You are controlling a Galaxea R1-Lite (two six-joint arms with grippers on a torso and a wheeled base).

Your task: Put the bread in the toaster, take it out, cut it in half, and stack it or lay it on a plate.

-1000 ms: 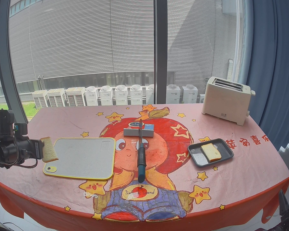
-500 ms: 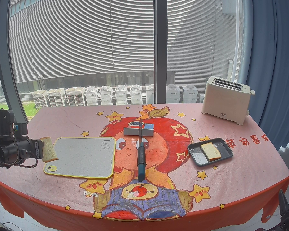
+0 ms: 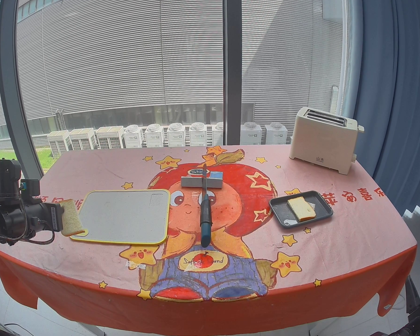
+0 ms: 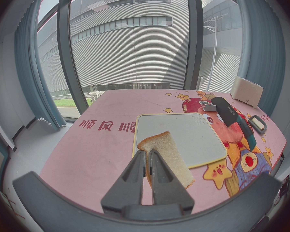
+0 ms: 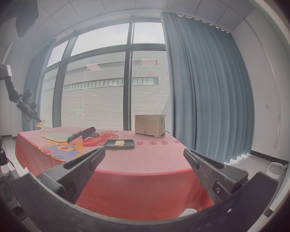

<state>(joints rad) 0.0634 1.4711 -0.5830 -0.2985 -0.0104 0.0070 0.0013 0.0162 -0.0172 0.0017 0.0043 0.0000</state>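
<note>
Laying the bread slice (image 3: 71,217) flat on the plate is, we reckon, the step in hand, after the halving cut. Left jaws pinch the slice by one edge & hold it tilted at the board's left edge. We can't tell if it touches the board.

To do it well:
- carry it right till it's over the plate
- tip it flat & go low before letting go, so it doesn't flop or skid
- leave it inside the plate's rim, beside the other half or on top of it

The slice has pale crumb & a thin tan crust. It looks soft, so the grip prob dents it. We can't tell if it's toasted.

The knife (image 3: 205,211) lies just right of the board, blade propped on a small grey block (image 3: 202,181). Further right of the board, a dark plate (image 3: 276,212) on the desk (image 3: 359,229) holds the other half (image 3: 301,208). The toaster (image 3: 324,139) sits well right of the board & behind it, w/ nothing poking from its slots. Right jaws are spread wide, holding nothing, far right of the board & off the desk.
</note>
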